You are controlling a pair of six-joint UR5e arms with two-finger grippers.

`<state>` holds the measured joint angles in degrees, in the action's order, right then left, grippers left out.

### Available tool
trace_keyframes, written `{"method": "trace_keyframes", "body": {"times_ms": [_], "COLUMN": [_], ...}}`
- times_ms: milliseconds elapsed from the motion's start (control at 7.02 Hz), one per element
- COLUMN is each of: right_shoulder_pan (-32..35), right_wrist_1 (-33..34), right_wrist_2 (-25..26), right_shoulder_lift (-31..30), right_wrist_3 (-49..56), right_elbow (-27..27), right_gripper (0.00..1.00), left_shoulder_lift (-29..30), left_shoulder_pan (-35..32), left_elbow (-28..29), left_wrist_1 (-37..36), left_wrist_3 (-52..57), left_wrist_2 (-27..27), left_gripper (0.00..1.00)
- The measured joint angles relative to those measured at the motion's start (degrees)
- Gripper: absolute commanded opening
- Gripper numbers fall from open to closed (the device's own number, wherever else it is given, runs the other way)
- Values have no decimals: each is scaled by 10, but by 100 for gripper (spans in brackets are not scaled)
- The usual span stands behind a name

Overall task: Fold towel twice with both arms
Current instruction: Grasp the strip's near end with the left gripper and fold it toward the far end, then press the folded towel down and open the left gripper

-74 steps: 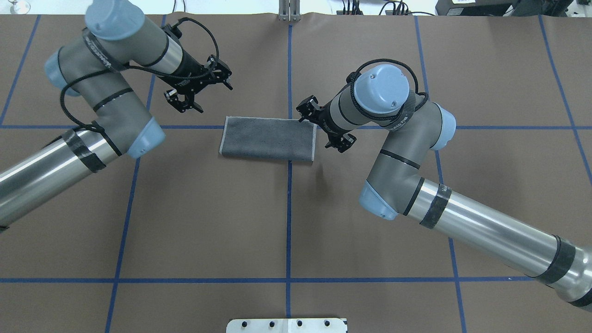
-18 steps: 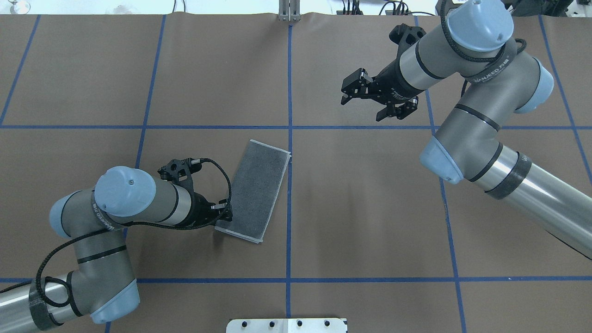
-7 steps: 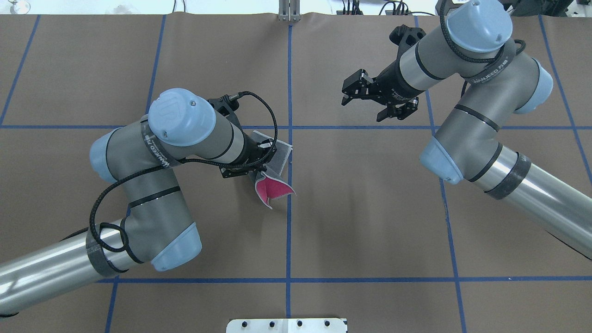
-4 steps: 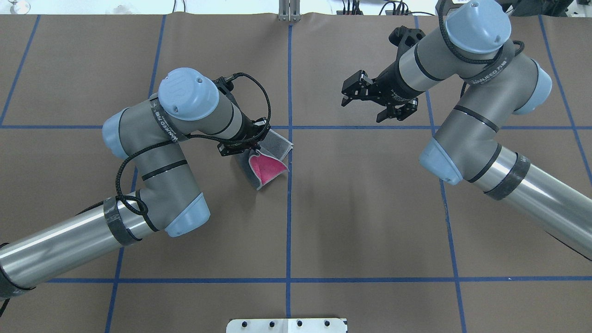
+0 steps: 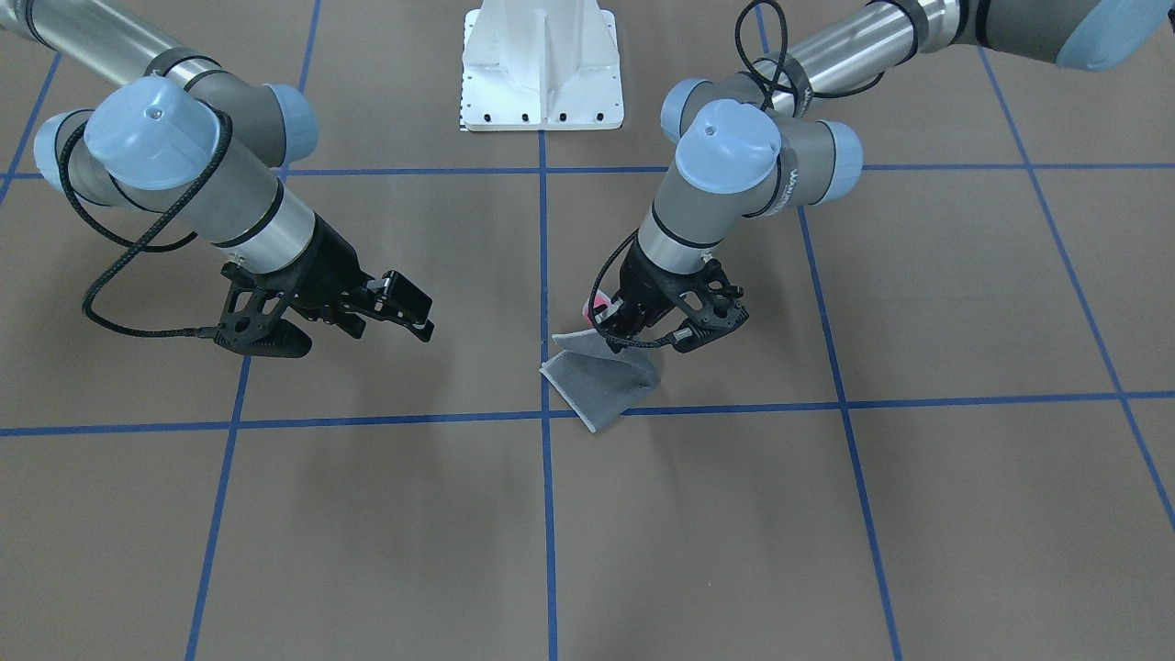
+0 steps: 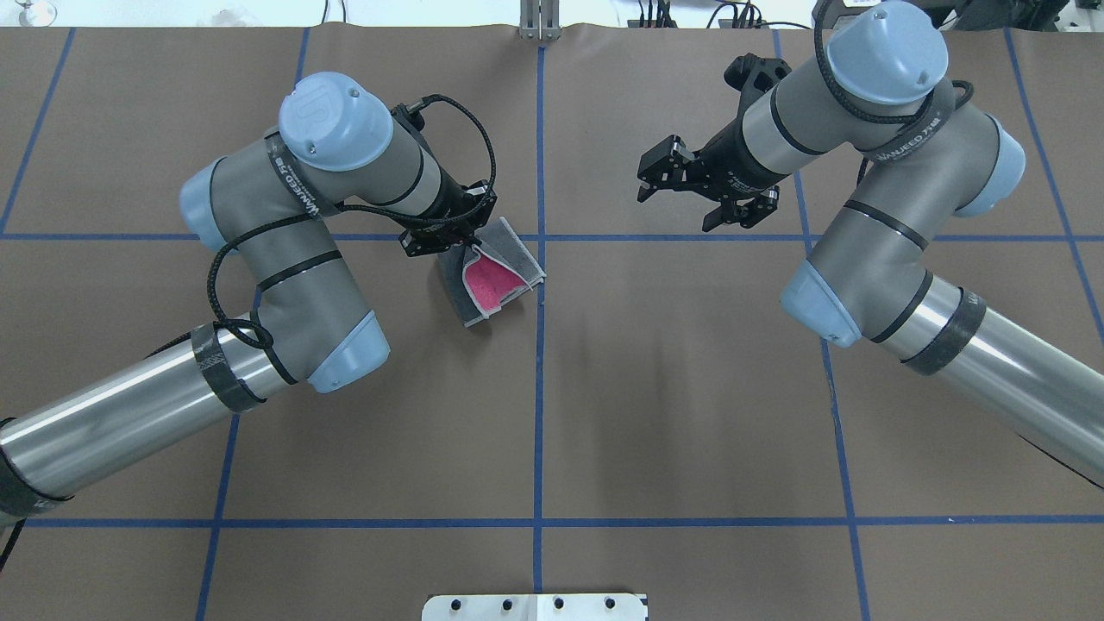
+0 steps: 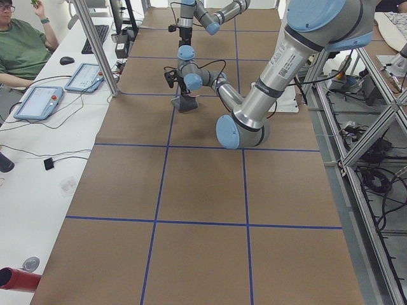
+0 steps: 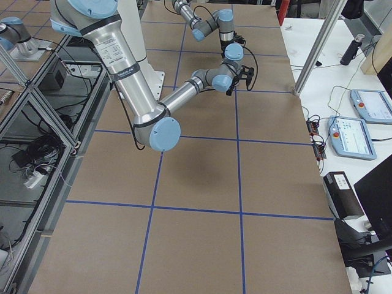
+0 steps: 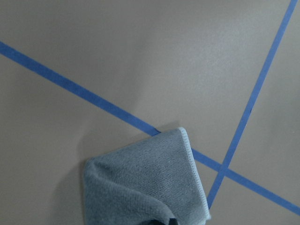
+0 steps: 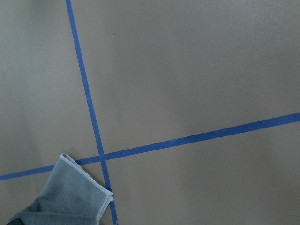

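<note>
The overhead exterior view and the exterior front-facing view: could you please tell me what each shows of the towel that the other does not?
Only the overhead exterior view shows the towel's pink inner face exposed under the raised edge. Only the front-facing view shows the grey outer side hanging from the left hand down to the table, with a sliver of pink. Both show the left hand shut on the towel's raised edge and the right hand open, apart from the towel.

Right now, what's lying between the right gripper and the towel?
Nothing: in the overhead view only bare brown table cover and crossing blue tape lines separate the right gripper from the towel.
</note>
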<state>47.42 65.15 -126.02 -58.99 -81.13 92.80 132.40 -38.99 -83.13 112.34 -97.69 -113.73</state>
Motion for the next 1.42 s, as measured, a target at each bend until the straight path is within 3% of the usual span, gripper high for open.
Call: {"method": "trace_keyframes", "body": {"times_ms": [427, 1424], "right_shoulder_pan": [0, -2], "right_wrist_1": [0, -2], "right_wrist_2": [1, 1], "right_shoulder_lift": [0, -1], "right_wrist_3": [0, 1], "right_elbow": [-4, -10], "right_gripper": [100, 100], "left_shoulder_lift": [32, 67], "left_shoulder_pan": [-2, -18], "left_elbow": [57, 121], "left_wrist_1": [35, 43], "left_wrist_3": [-13, -18], "left_wrist_2": [-2, -2], "left_gripper": [0, 0]}}
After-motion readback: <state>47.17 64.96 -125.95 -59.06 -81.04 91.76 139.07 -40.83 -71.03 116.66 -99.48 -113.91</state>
